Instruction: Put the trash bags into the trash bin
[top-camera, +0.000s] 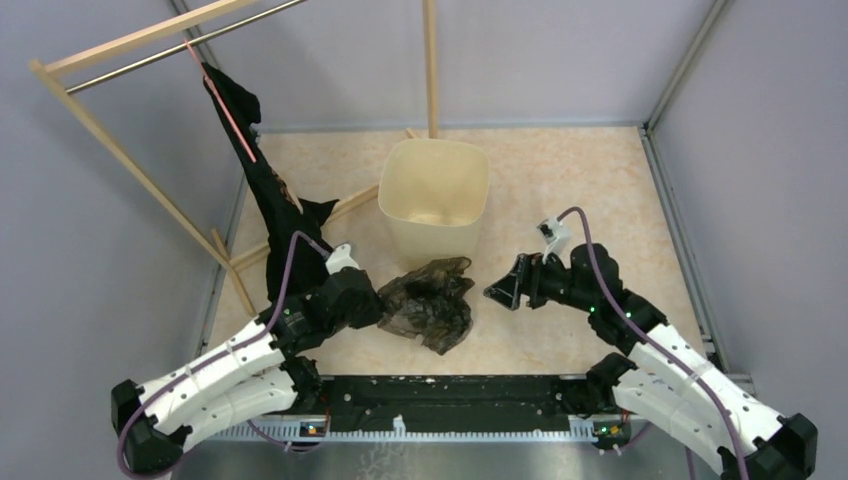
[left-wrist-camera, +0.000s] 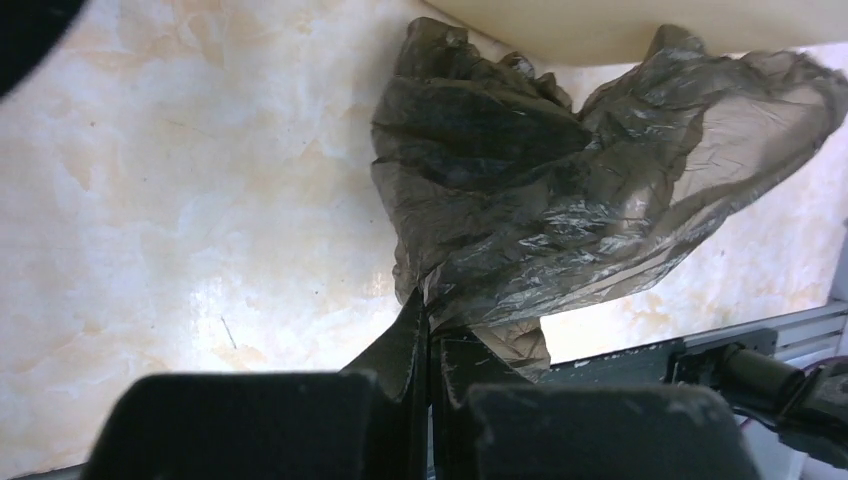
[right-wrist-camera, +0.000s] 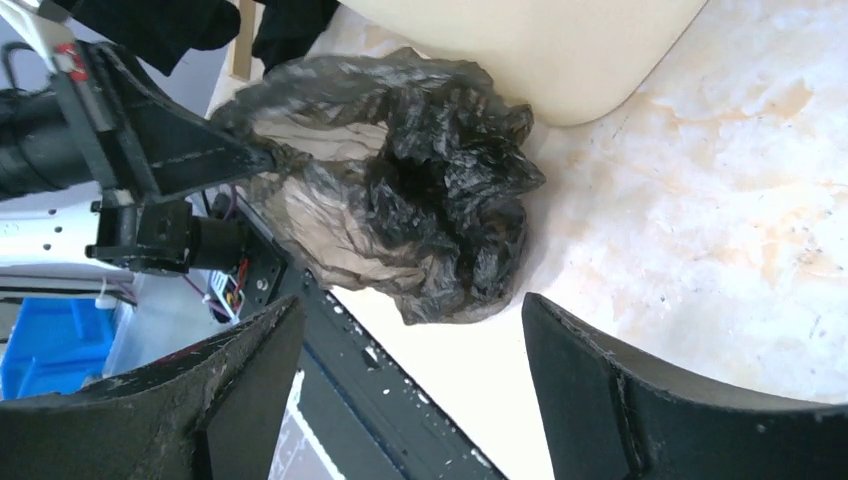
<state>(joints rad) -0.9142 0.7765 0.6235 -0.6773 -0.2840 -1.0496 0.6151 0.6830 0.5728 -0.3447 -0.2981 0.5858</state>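
Observation:
A crumpled dark translucent trash bag lies on the table just in front of the cream trash bin. It also shows in the left wrist view and the right wrist view. My left gripper is shut, pinching the bag's left edge. My right gripper is open and empty, a short way right of the bag, pointing at it. The bin's wall shows in the left wrist view and the right wrist view. The bin stands upright and nothing shows inside it.
A wooden rack stands at the back left with a black cloth hanging on a pink hanger down to the table near my left arm. A black rail runs along the near edge. Grey walls enclose the table.

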